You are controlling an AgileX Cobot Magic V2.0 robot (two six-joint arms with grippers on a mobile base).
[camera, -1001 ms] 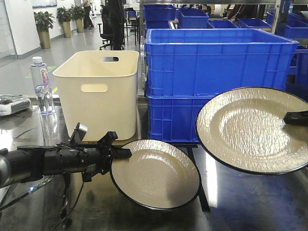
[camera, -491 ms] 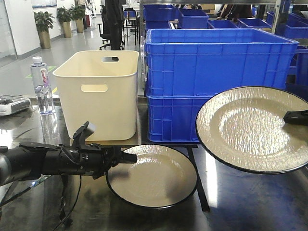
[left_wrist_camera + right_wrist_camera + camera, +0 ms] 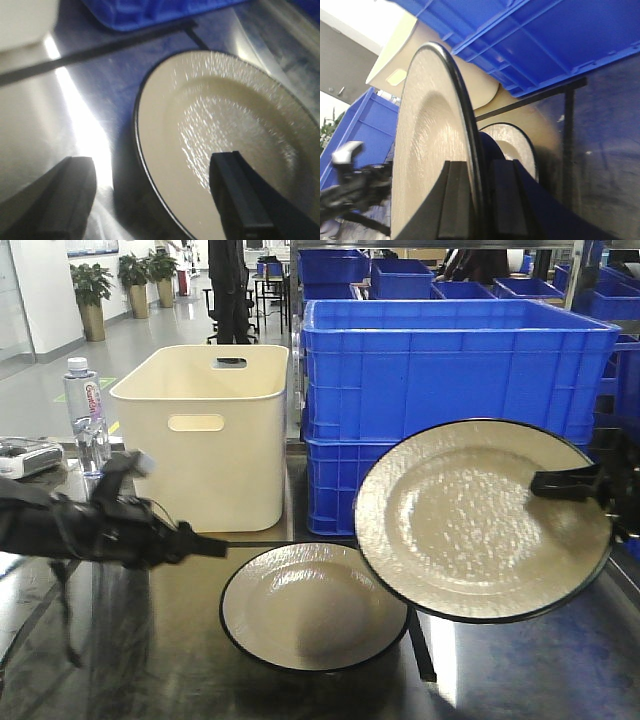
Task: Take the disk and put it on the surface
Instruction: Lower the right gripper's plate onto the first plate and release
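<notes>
A beige disk with a black rim (image 3: 313, 618) lies flat on the dark reflective tabletop (image 3: 520, 672). My left gripper (image 3: 212, 546) hangs open just left of and above it, not touching. In the left wrist view its rim (image 3: 150, 165) shows between the wide-apart fingers of the left gripper (image 3: 155, 200). A second disk (image 3: 470, 525) is tilted in the air over the table. My right gripper (image 3: 548, 483) is shut on its right rim. In the right wrist view the right gripper (image 3: 479, 200) pinches this disk (image 3: 427, 130) edge-on, above the lying disk (image 3: 515, 145).
A cream plastic bin (image 3: 205, 430) and stacked blue crates (image 3: 450, 370) stand at the back of the table. A water bottle (image 3: 85, 410) and a grey device (image 3: 25, 456) are at the far left. A black tape line (image 3: 420, 652) runs toward me.
The left gripper let go of its disk, which now lies flat, and drew back to the left. The right gripper carried its disk leftward, partly over the lying one.
</notes>
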